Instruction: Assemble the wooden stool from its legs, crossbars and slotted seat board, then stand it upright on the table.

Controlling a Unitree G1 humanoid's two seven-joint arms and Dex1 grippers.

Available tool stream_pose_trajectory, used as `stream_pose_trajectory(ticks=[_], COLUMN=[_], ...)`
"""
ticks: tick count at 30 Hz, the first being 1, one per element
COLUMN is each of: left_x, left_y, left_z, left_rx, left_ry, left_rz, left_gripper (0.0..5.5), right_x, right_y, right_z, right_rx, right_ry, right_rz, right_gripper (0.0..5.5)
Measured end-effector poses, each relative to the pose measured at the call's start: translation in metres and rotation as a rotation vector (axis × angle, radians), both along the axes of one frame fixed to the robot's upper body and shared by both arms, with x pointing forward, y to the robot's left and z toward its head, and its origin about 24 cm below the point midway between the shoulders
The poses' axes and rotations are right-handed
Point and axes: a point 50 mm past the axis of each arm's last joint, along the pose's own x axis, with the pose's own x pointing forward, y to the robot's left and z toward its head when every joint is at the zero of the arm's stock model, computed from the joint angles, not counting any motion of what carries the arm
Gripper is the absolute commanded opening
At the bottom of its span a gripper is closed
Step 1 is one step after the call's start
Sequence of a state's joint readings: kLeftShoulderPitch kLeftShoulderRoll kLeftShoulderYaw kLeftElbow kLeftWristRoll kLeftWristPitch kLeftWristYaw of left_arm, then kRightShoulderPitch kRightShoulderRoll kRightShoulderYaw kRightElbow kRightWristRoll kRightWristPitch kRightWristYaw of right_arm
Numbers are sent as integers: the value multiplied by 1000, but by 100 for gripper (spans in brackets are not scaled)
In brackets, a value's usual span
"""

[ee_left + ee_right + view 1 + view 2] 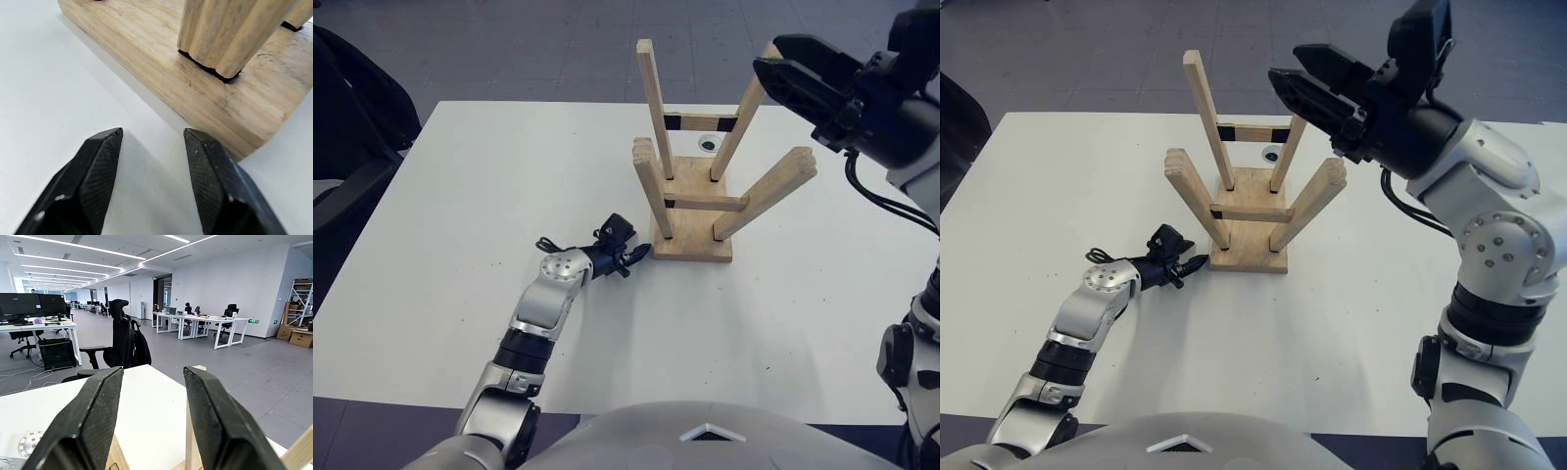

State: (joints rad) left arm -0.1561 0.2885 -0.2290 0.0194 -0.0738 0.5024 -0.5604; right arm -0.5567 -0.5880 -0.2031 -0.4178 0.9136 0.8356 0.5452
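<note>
Stool (690,211) stands inverted on table (460,245), seat board (695,247) down, legs (658,108) up, crossbars (705,204) fitted. We hold left gripper (152,134) low, fingers parted, just beside board edge, likely for tipping. Right gripper (1287,61) hovers spread above legs, likely for steadying.

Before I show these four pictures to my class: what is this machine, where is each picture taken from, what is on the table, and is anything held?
It is a humanoid robot with two arms, each ending in a two-fingered pincer. Two pictures come from cameras in its head, looking down over the white table; the other two from its wrists. On the table a wooden stool stands upside down: seat board flat, four legs pointing up, crossbars between them. The left pincer lies low beside the seat board, open. The right pincer hangs open up by the leg tops. Neither holds anything.
</note>
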Motion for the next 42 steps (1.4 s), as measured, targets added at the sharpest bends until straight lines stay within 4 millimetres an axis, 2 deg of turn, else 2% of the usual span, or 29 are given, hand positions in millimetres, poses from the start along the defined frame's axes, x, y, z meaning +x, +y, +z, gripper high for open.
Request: stream_pose_trajectory(ticks=[2, 4, 6, 8, 9, 10, 11, 12, 14, 15, 17, 20, 23, 27, 31, 33, 38, 39, 41, 42], left_x=[0, 0, 0, 0, 0, 0, 0, -1, -2, -2, -1, -5, -5, -3, -4, -4, -4, -4, -4, -4], left_y=[0, 1, 1, 2, 3, 5, 6, 7, 7, 7, 6, 8, 10, 11, 10, 9, 10, 10, 11, 11], left_z=[0, 0, 1, 1, 1, 0, -1, -1, -1, 1, 4, -3, -7, -5, -5, -5, -4, -4, -4, -4], left_rx=[0, 0, -1, 3, 7, 10, 14, 18, 14, 10, 4, 11, 16, 10, 5, 3, 3, 3, 3, 3], left_ry=[0, -2, -6, -6, -5, -3, 0, 3, -1, -13, -31, -3, 5, -11, -20, -19, -16, -16, -15, -13], left_rz=[1, 4, 3, 4, 5, 8, 12, 14, 14, 11, 9, 24, 50, 58, 72, 74, 78, 79, 80, 81], left_gripper=[233, 233, 233, 233, 233, 233, 233, 233, 233, 233, 233, 233, 233, 233, 233, 233, 233, 233, 233, 233], right_x=[0, 3, 0, -14, -24, -28, -28, -21, -5, -1, -4, -7, 6, 8, 2, -1, -9, -11, -9, -5], right_y=[2, 3, -3, -10, -13, -13, -11, -7, -1, 2, 5, 12, 18, 26, 30, 29, 9, 8, 8, 9], right_z=[2, 24, 84, 132, 150, 156, 151, 132, 74, 38, -33, -46, -45, -28, 39, 58, 98, 103, 98, 75], right_rx=[19, 96, 235, 371, 423, 430, 399, 346, 239, 180, 66, -88, -78, 94, 316, 349, 465, 482, 459, 395], right_ry=[1, -60, -258, -422, -488, -505, -482, -404, -174, -45, 156, 79, 85, 145, -45, -126, -320, -342, -328, -262], right_rz=[19, 29, 27, 50, 78, 99, 111, 119, 122, 133, 158, 200, 175, 181, 146, 89, -55, -62, -63, -59], right_gripper=[227, 227, 227, 227, 227, 227, 227, 227, 227, 227, 227, 227, 227, 227, 227, 227, 227, 227, 227, 227])
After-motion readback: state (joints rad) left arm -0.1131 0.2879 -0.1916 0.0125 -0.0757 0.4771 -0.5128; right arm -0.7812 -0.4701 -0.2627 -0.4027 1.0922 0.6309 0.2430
